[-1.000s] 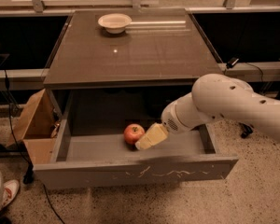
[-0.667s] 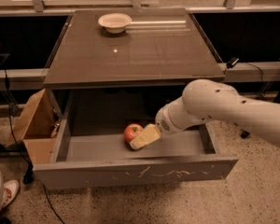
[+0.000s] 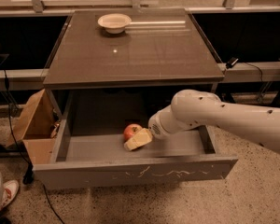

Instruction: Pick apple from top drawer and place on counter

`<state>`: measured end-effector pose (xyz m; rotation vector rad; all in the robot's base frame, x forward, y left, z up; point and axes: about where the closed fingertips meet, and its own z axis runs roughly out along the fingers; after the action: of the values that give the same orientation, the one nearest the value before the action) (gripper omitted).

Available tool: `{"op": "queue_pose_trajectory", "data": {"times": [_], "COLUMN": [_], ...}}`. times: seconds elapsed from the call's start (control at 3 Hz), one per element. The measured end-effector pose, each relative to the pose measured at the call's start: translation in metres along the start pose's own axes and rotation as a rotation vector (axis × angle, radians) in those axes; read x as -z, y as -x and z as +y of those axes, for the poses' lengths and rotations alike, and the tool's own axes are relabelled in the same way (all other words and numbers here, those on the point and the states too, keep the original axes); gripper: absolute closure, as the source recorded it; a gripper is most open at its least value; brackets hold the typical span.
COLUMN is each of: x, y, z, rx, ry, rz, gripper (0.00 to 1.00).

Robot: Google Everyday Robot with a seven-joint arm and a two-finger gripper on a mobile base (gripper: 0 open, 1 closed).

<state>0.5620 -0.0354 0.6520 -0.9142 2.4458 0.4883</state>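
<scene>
The top drawer (image 3: 130, 171) is pulled open below the counter (image 3: 135, 50); its grey front panel has pale scratches. A small red apple (image 3: 131, 130) lies on the drawer floor near the middle. My gripper (image 3: 136, 140) reaches into the drawer from the right on a white arm. Its pale fingers sit right at the apple, on its front right side, touching or nearly touching it. The apple rests on the drawer floor.
A pale round bowl (image 3: 114, 22) stands at the far side of the counter. A brown cardboard box (image 3: 35, 127) stands on the floor left of the drawer. A cable (image 3: 18, 148) runs down the left. A white shoe (image 3: 7, 192) shows at the bottom left.
My arm has moved left and further into the drawer, so the gripper has closed in on the apple. The apple has not moved.
</scene>
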Motion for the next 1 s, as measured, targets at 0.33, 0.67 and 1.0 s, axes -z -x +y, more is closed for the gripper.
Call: {"op": "queue_pose_trajectory", "data": {"times": [0.33, 0.67, 1.0], "x": [-0.018, -0.034, -0.048], "y": [0.003, 0.01, 0.017], "z": [0.011, 0.024, 0.032], "rx": [0.004, 0.021, 0.037], "ry": [0.011, 0.024, 0.033], "rz": [-0.002, -0.014, -0.021], "gripper": [0.0, 0.0, 0.15]}}
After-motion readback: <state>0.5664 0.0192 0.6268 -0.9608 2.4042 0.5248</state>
